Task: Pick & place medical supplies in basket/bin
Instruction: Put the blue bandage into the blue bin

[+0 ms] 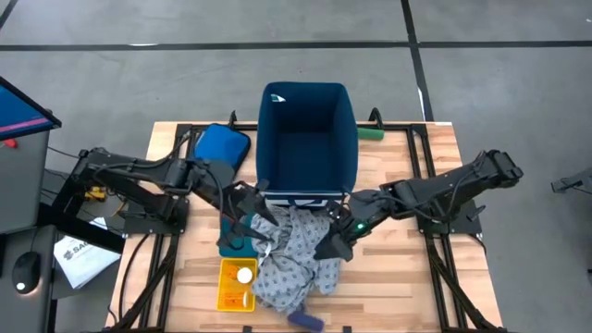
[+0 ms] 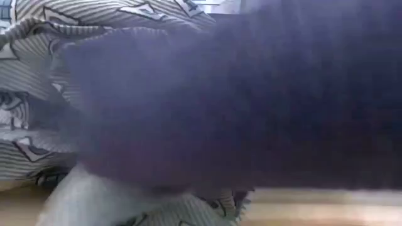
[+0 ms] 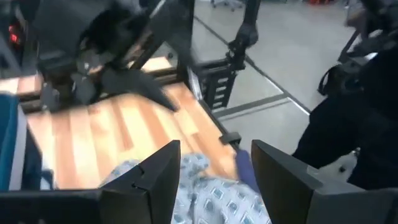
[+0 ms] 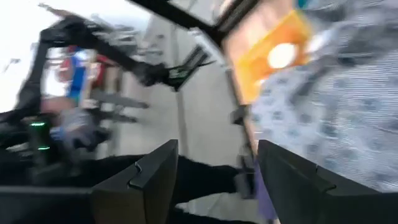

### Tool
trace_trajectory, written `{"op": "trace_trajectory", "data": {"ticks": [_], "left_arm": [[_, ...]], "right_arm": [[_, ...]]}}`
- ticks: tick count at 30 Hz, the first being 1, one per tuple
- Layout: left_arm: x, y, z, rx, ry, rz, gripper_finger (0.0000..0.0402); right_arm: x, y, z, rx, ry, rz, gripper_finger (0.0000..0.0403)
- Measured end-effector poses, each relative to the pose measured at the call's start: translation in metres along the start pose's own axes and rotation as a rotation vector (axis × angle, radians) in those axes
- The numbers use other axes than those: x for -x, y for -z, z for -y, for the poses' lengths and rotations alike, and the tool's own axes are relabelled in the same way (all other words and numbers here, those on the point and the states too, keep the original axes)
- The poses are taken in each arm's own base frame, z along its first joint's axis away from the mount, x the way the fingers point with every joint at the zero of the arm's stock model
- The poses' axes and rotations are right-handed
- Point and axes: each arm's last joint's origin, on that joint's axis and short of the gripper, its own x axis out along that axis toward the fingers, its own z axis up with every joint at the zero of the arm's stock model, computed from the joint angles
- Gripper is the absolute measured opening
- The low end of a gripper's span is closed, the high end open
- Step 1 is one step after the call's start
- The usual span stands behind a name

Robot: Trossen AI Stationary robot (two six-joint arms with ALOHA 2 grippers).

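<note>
table (image 1: 416, 185) | bin (image 1: 306, 139): 1 | gown (image 1: 294, 254): 1 | bottles: perhaps 2 | both jaws spread

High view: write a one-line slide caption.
Both grippers, left and right, open over the gown before the bin.

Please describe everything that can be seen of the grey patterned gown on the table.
The gown is soft, light grey-blue cloth with a small dark repeated pattern. It lies crumpled in a loose heap on the wooden table, just in front of the blue bin; it is not inside. Its left edge meets the yellow tray. The left claw and right claw are at its two upper corners, both open.
</note>
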Motion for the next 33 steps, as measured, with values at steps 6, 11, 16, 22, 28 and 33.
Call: {"op": "trace_trajectory", "data": {"ticks": [6, 11, 16, 22, 28, 33], "left_arm": [[0.008, -0.001, 0.004, 0.005, -0.018, -0.007, 0.0184], [0.016, 0.000, 0.005, 0.012, -0.027, -0.020, 0.0182], [0.026, -0.001, 0.005, -0.011, -0.057, -0.013, 0.0180], [0.035, -0.002, 0.001, -0.022, -0.081, -0.004, 0.0182], [0.048, 0.004, 0.007, -0.047, -0.070, -0.061, 0.0182], [0.061, 0.007, 0.012, -0.072, -0.064, -0.084, 0.0182]], "right_arm": [[0.021, 0.007, -0.001, 0.005, 0.125, 0.060, 0.0217], [0.025, 0.031, -0.001, -0.019, 0.238, -0.003, 0.0217], [0.011, 0.064, -0.006, 0.042, 0.270, -0.128, 0.0217], [-0.020, 0.095, -0.008, 0.172, 0.264, -0.219, 0.0217], [-0.064, 0.128, -0.018, 0.300, 0.198, -0.281, 0.0217], [-0.101, 0.137, -0.027, 0.396, 0.245, -0.260, 0.0217]]}}
